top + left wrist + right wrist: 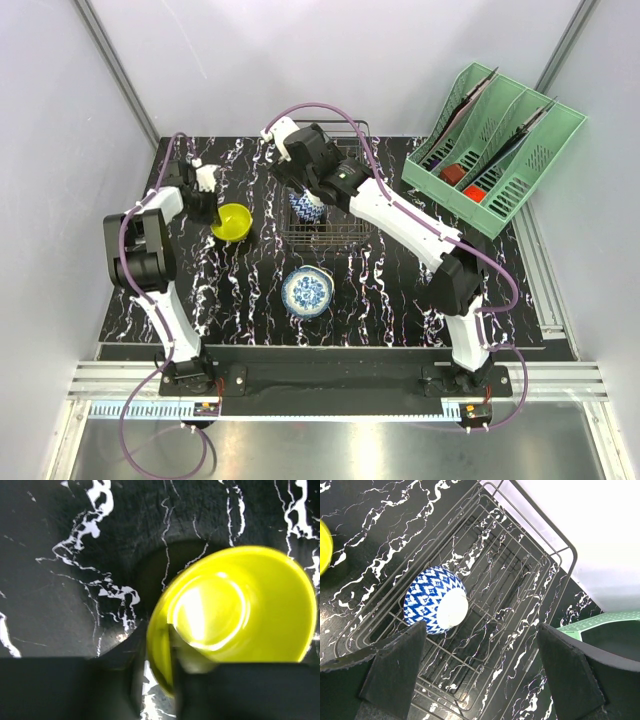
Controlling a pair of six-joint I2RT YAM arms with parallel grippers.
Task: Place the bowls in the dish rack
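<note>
In the rack [520, 570] lies only one blue bowl [436, 600], with the wide-open right claw [481, 627] empty above it, while the left claw [157, 635] pinches the rim of the yellow bowl [235, 610] left of the rack, and a floral bowl [307, 292] waits on the desk [400, 290], nearer.

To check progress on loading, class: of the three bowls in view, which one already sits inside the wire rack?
The blue-and-white diamond-patterned bowl, lying in the wire rack; the yellow bowl and the floral bowl are outside it.
</note>
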